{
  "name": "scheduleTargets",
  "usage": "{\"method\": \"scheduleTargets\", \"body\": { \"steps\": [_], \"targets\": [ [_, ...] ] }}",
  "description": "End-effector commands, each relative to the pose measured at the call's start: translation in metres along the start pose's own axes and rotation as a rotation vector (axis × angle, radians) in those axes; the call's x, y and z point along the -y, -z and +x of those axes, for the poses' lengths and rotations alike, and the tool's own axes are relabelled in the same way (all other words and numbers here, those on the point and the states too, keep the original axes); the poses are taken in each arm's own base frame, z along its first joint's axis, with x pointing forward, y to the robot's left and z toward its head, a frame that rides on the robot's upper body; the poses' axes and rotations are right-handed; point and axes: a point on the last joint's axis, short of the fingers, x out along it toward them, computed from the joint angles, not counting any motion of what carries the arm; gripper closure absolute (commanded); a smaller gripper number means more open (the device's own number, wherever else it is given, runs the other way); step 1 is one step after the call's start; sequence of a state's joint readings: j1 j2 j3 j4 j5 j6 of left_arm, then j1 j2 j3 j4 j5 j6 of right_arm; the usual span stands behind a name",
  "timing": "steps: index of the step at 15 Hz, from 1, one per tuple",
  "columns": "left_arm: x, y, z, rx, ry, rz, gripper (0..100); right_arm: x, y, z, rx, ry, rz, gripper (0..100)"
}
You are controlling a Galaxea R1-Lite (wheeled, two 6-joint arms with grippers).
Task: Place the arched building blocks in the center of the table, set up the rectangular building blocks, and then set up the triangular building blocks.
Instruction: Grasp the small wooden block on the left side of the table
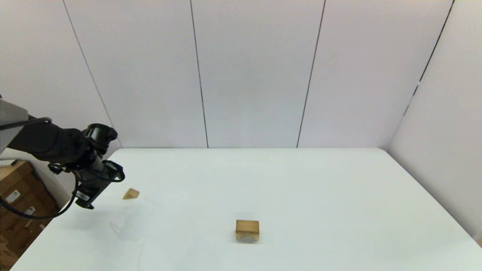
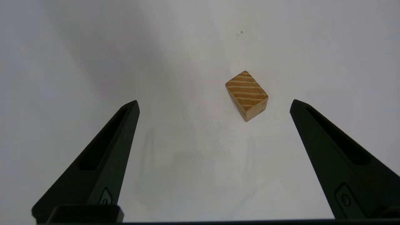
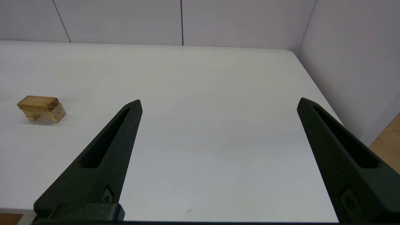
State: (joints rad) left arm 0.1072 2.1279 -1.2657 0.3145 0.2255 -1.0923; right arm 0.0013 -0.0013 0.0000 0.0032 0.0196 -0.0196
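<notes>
One arched block topped by one rectangular block; one triangular block ahead of the left gripper; two grippers in all; one table.

Tan triangular block w/ darker grain stripes; light-wood arched block; white table; black fingers.

Wooden blocks on the white counter

The rectangular slab lies flat on the arched block, arch cutout facing down, near the counter's middle front. The small triangular prism, grain-striped, lies alone well to the left.
</notes>
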Motion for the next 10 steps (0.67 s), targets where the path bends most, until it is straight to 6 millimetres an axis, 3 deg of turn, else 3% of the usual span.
{"method": "scheduleTargets", "body": {
  "steps": [1, 4, 6, 10],
  "targets": [
    [0.019, 0.002, 0.013, -0.001, 0.019, -0.152, 0, 0.000, 0.000, 0.000, -0.001, -0.001, 0.000, 0],
    [0.026, 0.001, 0.012, -0.001, 0.044, -0.210, 0, 0.000, 0.000, 0.000, -0.003, -0.001, 0.000, 0],
    [0.029, 0.002, 0.022, -0.010, 0.028, -0.263, 0, 0.000, 0.000, 0.000, -0.003, -0.001, 0.000, 0],
    [0.033, 0.012, 0.032, -0.065, -0.095, -0.268, 0, 0.000, 0.000, 0.000, -0.001, -0.001, 0.000, 0]
  ]
}}
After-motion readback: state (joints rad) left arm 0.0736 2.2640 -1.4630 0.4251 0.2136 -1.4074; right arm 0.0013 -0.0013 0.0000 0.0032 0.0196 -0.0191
